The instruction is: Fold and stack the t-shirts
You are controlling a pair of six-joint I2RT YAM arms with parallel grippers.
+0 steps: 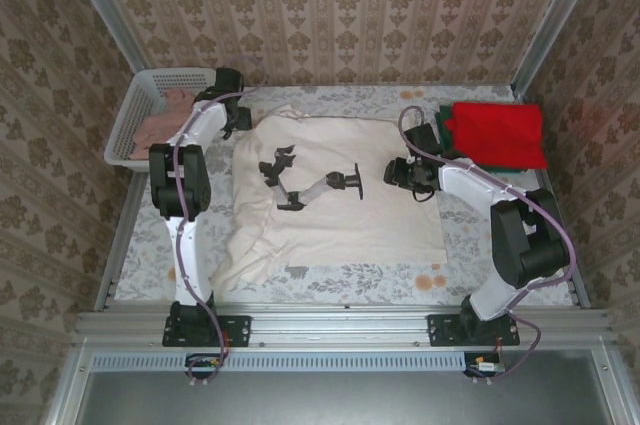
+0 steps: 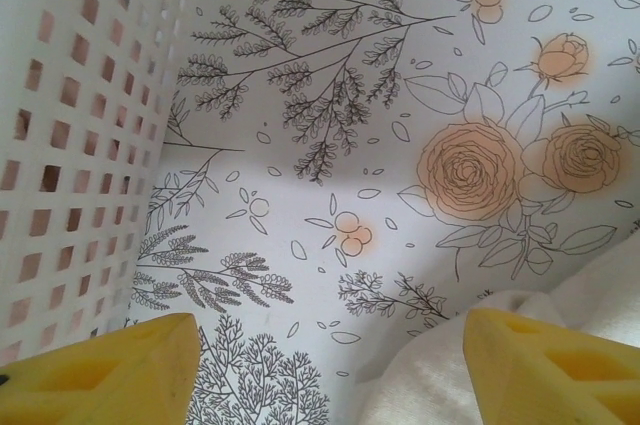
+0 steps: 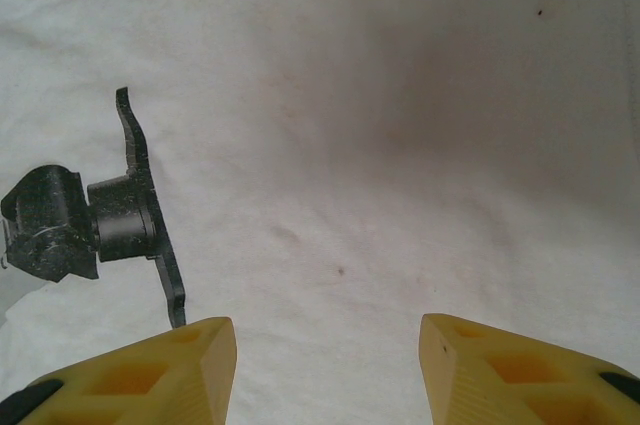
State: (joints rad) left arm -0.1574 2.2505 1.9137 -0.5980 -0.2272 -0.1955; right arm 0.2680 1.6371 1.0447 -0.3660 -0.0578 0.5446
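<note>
The large cream-white t-shirt (image 1: 340, 200) lies spread across the middle of the table, with a black robot-arm print (image 3: 100, 220) on it. A folded red t-shirt (image 1: 497, 133) rests at the back right on a dark green t-shirt (image 1: 441, 111), of which just the edges peek out. My left gripper (image 1: 240, 123) hangs open at the white shirt's back left corner, the cloth edge (image 2: 440, 375) near its right finger. Over the shirt's right part, my right gripper (image 1: 390, 173) is open and empty, its jaws wide above flat cloth (image 3: 380, 145).
A white lattice basket (image 1: 130, 115) holding a pinkish cloth (image 1: 165, 123) stands at the back left, its wall (image 2: 70, 145) close beside my left gripper. A floral tablecloth (image 2: 330, 145) covers the table. Metal rails frame the sides.
</note>
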